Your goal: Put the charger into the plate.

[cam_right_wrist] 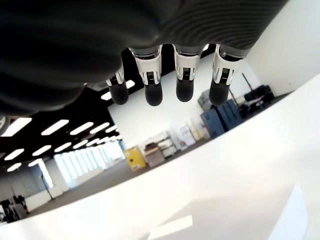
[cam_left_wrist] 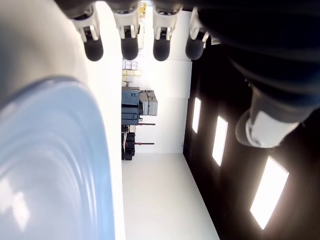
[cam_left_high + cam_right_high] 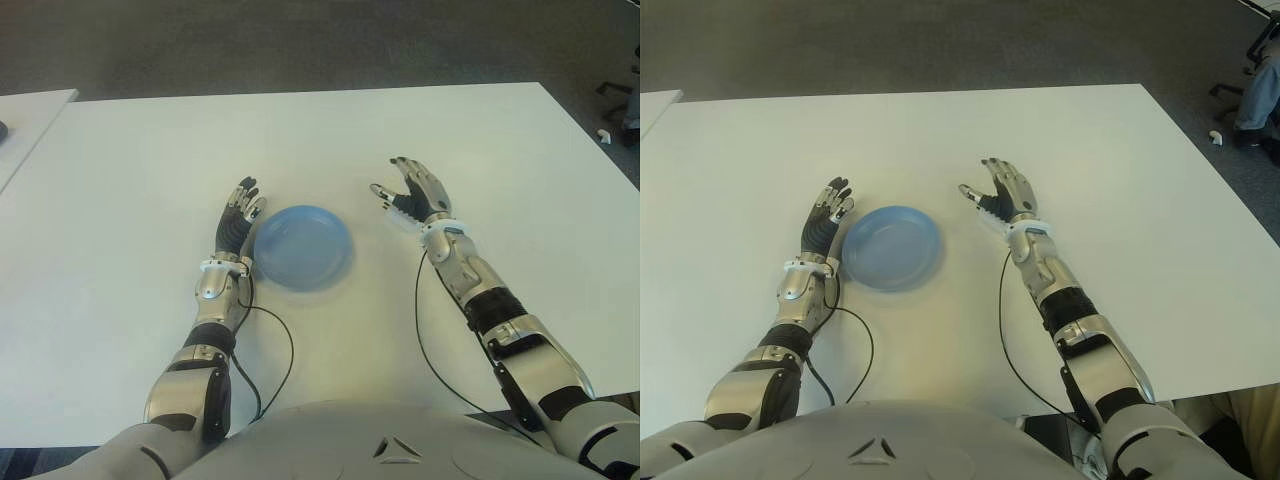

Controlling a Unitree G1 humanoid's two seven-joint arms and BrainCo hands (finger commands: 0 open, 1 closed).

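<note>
Charger visible beside right hand; neither hand holds it. Blue plate (image 3: 302, 246) lies empty on white table (image 3: 140, 180). Left hand (image 3: 238, 218), fingers extended, touches plate's left rim; right hand (image 3: 412, 195), fingers spread, shows right of plate.

1. The scene is viewed from the robot's head by both eye views, looking forward and down on the white table (image 3: 330, 140); the two viewpoints are set slightly apart sideways.
2. The table, the blue plate (image 3: 301, 246), the left hand (image 3: 240, 215) and the right hand (image 3: 412, 193) are shared by both eye views, along with the dark floor beyond the table's far edge.
3. The left wrist view is taken very near its own fingers (image 2: 129, 37), with the plate's rim (image 2: 55, 150) close by and a room seen turned on its side.
4. The right wrist view is taken equally close behind its fingers (image 1: 183, 75), facing over the table (image 1: 210, 190) toward a distant room.
</note>
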